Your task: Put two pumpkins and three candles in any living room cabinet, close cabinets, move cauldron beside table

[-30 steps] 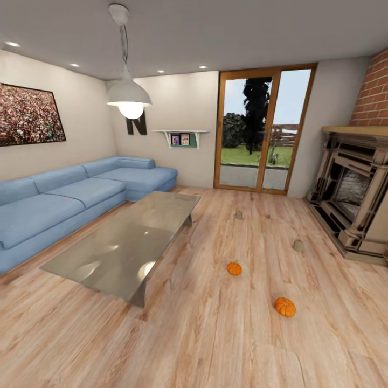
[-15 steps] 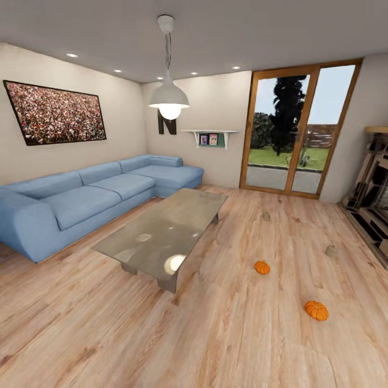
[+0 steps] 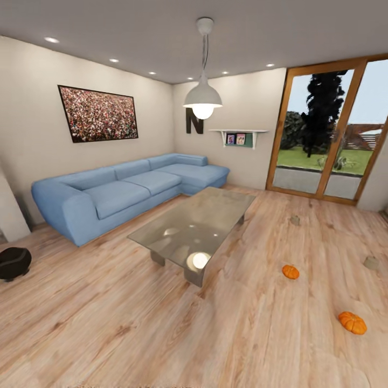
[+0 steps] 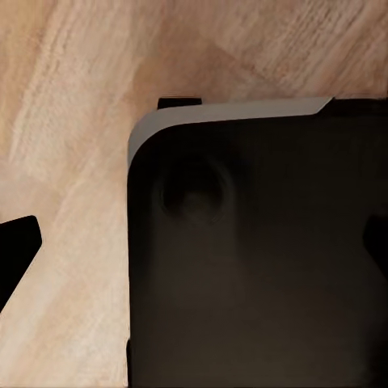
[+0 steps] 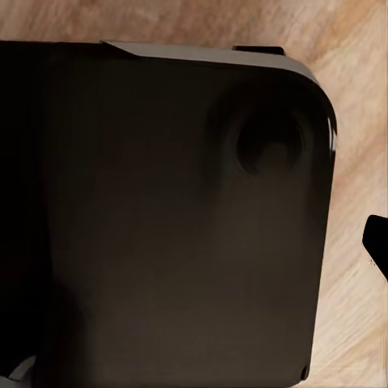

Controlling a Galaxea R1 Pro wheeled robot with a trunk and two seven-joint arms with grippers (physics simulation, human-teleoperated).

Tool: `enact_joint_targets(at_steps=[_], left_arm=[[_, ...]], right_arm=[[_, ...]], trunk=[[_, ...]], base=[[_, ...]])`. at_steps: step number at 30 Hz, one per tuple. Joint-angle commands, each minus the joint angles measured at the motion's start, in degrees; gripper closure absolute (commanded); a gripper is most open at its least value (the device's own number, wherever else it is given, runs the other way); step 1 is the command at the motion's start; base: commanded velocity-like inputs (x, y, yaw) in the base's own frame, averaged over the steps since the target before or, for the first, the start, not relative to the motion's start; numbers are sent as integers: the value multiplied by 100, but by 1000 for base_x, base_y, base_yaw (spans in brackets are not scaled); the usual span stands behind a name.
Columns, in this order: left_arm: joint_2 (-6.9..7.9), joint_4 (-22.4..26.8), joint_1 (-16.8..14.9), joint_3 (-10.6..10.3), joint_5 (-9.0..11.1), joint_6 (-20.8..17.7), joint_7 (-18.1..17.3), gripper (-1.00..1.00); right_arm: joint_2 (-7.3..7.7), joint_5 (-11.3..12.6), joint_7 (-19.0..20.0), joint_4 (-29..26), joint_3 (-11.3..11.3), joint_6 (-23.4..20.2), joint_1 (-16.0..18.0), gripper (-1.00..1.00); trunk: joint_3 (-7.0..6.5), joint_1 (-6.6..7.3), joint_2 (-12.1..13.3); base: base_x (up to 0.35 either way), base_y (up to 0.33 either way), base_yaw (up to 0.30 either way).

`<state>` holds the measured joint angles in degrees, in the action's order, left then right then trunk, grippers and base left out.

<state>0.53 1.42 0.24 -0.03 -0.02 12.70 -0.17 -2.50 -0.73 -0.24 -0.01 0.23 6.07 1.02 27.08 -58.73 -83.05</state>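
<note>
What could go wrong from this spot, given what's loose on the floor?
Two small orange ribbed pumpkins and stubby grey-beige candles lie loose on the wood floor, so the base may clip them. The grey glass coffee table has reflective edges, easily misjudged. The black round cauldron sits far from it.

wooden floor (image 3: 134,328) carries two pumpkins at right, one nearer (image 3: 352,322), one farther (image 3: 290,271), and two candles beyond (image 3: 371,263) (image 3: 295,220). glass table (image 3: 196,226) stands mid-room, blue sofa (image 3: 126,188) left of it, black cauldron (image 3: 13,263) far left.
</note>
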Motion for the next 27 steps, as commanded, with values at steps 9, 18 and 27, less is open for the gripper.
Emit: enact_joint_targets(at_steps=[9, 18, 27], left_arm=[[94, 7, 3, -10, -25, 106, 58, -100], [108, 7, 3, -13, -25, 109, 61, -100], [91, 2, 3, -1, -3, 104, 16, -100]], right_arm=[[0, 43, -3, -31, -12, 366, 3, -100], [3, 24, -3, -33, -1, 402, 3, -100], [-4, 5, -2, -33, 3, 412, 3, -100]], trunk=[[39, 0, -3], [74, 0, -3], [107, 0, -3]], base=[[-3, 4, 269], [0, 0, 269], [0, 0, 269]])
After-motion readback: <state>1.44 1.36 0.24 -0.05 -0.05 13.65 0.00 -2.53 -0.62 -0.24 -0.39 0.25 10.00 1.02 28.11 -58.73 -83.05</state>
